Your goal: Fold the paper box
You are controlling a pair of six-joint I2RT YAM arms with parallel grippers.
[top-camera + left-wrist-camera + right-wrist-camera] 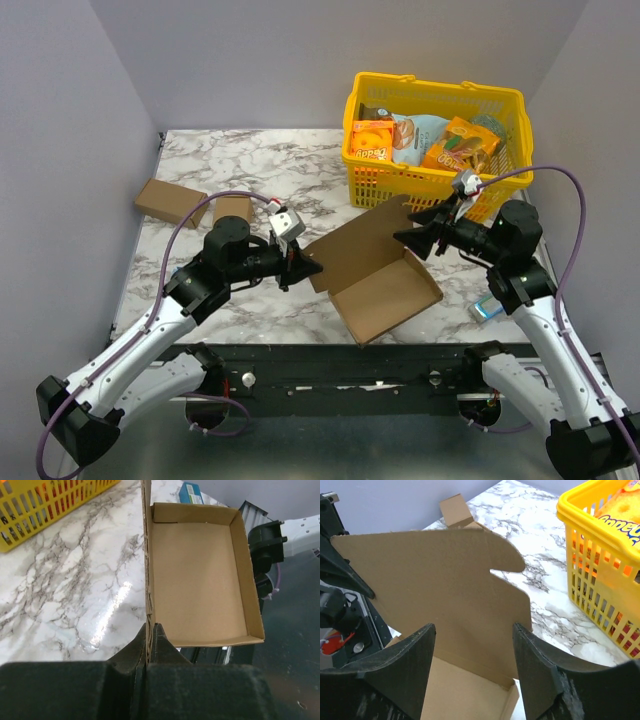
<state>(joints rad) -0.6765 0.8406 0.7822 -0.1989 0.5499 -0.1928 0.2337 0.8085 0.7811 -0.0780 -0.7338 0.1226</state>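
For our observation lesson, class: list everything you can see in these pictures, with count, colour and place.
paper box: one, brown, table centre, lid raised
basket: one, yellow, far right
snack packets: several, mostly orange, inside basket
small cardboard boxes: two, brown, far left
small item: one, blue, near right edge
table: one, white-grey marble
left gripper: one, black, shut on paper box's edge
right gripper: one, black, open, by the lid

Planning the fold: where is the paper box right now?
Top view: the paper box lies open near the table's front centre, just in front of the yellow basket, between the left hand, shut on its left edge, and the open right hand.
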